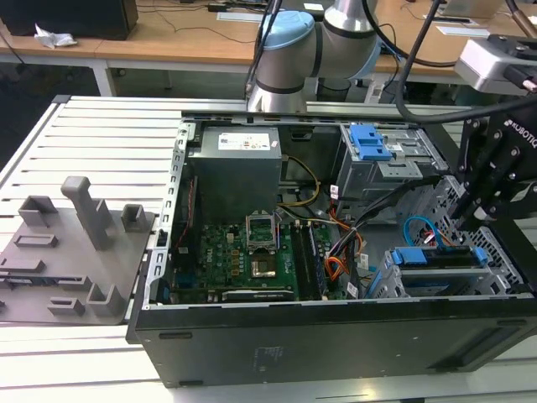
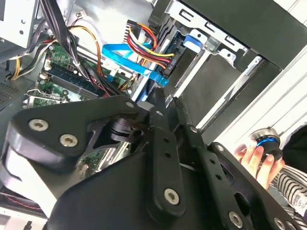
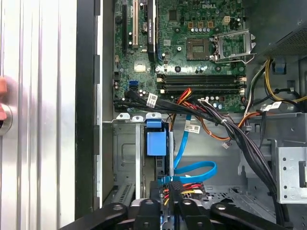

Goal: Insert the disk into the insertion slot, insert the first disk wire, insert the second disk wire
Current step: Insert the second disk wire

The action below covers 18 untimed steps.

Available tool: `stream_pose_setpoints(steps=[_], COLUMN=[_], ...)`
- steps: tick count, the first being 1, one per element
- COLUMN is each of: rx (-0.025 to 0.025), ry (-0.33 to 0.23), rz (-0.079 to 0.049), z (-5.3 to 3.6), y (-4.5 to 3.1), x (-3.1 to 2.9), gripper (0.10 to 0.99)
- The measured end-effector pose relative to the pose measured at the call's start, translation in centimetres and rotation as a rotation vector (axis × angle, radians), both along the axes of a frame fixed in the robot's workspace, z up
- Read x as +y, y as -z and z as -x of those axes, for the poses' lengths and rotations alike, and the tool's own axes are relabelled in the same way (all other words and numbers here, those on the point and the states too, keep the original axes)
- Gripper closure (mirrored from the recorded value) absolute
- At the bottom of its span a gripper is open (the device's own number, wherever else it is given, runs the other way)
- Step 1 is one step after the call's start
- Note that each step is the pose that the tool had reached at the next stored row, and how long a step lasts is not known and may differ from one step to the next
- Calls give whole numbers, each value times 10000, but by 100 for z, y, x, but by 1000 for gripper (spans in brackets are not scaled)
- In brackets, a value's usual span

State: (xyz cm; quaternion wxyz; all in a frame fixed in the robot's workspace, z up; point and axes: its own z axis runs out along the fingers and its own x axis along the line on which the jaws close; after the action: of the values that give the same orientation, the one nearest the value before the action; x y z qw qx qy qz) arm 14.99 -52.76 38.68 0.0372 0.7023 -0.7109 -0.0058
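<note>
The disk (image 1: pixel 440 257), in its blue carrier, sits inside the insertion slot (image 1: pixel 497 270) at the case's front on the exterior view's right; the first wrist view shows the disk (image 3: pixel 156 142) edge-on in the insertion slot (image 3: pixel 123 154). The first disk wire (image 2: pixel 149 47), a red, orange and black bundle, ends at the disk's back edge. The second disk wire (image 2: pixel 125 56) loops light-blue, and its plug is clear of my fingertips. My gripper (image 2: pixel 165 98) has its fingers close together above that plug, as the gripper (image 3: pixel 169 194) shows beside the second disk wire (image 3: pixel 194 168). In the exterior view my gripper (image 1: pixel 464 220) hangs over the slot.
The open computer case (image 1: pixel 336 336) lies on a slatted table (image 1: pixel 92 143) with the motherboard (image 3: pixel 192 43) exposed. Black cable bundles (image 3: pixel 240 139) cross near the slot. A blue-tabbed grey bay (image 1: pixel 369 143) stands behind. Grey fixtures (image 1: pixel 84 218) sit on the exterior view's left. A person's hand (image 2: pixel 256 155) rests outside the case.
</note>
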Motion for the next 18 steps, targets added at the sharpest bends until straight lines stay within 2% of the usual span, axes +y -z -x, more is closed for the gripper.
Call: stream_pose_setpoints(steps=[1, 2, 9, 18], rx=[0, 0, 0, 0], ry=[0, 0, -1, -2], rz=[0, 1, 3, -1], z=[0, 0, 0, 18], y=[-3, -6, -10, 48], x=[1, 2, 3, 2], gripper=[863, 980, 980, 980])
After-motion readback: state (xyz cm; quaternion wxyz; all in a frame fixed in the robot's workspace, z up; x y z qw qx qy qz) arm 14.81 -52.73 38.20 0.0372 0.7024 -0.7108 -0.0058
